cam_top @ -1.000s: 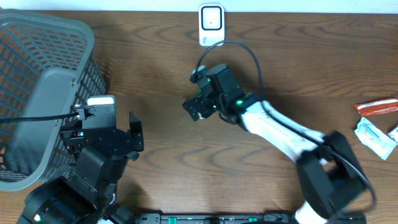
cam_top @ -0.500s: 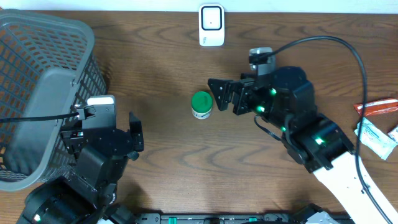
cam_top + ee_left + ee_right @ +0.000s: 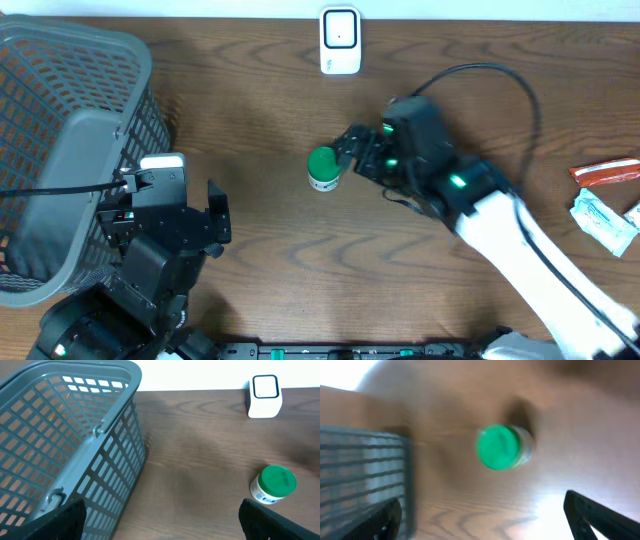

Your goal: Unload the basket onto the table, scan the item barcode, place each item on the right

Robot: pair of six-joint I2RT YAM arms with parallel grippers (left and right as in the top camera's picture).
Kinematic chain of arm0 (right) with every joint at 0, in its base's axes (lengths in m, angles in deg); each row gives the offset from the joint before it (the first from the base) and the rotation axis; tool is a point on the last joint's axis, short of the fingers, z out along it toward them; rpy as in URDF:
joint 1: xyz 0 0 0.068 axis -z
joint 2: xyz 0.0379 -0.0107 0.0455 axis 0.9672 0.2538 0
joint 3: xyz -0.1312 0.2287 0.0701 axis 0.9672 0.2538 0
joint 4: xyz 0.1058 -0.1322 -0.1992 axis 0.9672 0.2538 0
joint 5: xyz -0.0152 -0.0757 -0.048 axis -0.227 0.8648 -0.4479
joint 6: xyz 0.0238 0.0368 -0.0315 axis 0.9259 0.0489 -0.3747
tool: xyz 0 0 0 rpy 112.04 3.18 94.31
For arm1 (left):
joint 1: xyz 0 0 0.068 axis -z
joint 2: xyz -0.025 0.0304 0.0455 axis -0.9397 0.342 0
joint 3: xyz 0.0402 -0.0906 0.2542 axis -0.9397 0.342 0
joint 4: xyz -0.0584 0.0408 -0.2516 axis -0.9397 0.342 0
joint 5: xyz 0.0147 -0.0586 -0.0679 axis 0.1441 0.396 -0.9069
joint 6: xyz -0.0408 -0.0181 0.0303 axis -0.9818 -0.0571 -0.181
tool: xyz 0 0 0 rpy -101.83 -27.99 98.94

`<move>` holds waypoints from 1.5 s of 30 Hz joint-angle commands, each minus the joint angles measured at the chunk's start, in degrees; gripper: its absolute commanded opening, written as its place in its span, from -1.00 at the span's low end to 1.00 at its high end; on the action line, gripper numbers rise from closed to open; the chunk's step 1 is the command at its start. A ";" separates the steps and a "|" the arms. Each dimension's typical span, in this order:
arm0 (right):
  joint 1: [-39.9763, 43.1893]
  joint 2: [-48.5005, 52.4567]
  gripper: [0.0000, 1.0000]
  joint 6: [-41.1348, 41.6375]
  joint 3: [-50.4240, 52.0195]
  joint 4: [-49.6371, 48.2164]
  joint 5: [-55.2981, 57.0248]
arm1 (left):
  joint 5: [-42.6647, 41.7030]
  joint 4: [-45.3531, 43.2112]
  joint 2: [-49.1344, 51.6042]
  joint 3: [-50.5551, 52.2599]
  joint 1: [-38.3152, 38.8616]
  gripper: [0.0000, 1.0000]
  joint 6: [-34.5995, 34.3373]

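While green-capped jar (image 3: 323,167) stands upright mid-tabletop (image 3: 260,120), right gripper (image 3: 347,155) moves in the air well above its height, jaws wide apart, not clamping. Open wood toward white scanner (image 3: 340,40) at far edge. Left gripper (image 3: 218,215) spread wide, holding nothing, beside grey basket (image 3: 60,60) at left edge.

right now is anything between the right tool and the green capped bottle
Nothing visible. The open right tool is still well above the green-capped bottle, with no object between them. The stretch of table from the bottle up to the white scanner is bare too.
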 commanded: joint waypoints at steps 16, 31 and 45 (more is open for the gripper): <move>-3.58 39.26 0.95 13.18 -50.01 40.85 -2.75 | 0.72 0.15 -0.15 -0.35 -0.20 0.96 -0.26; -3.87 47.58 0.97 12.92 -50.03 38.60 -2.47 | 0.72 0.15 -0.15 -0.35 -0.20 0.96 -0.26; -4.02 54.23 0.98 10.34 -49.96 35.52 -2.56 | 0.72 0.15 -0.15 -0.35 -0.20 0.96 -0.26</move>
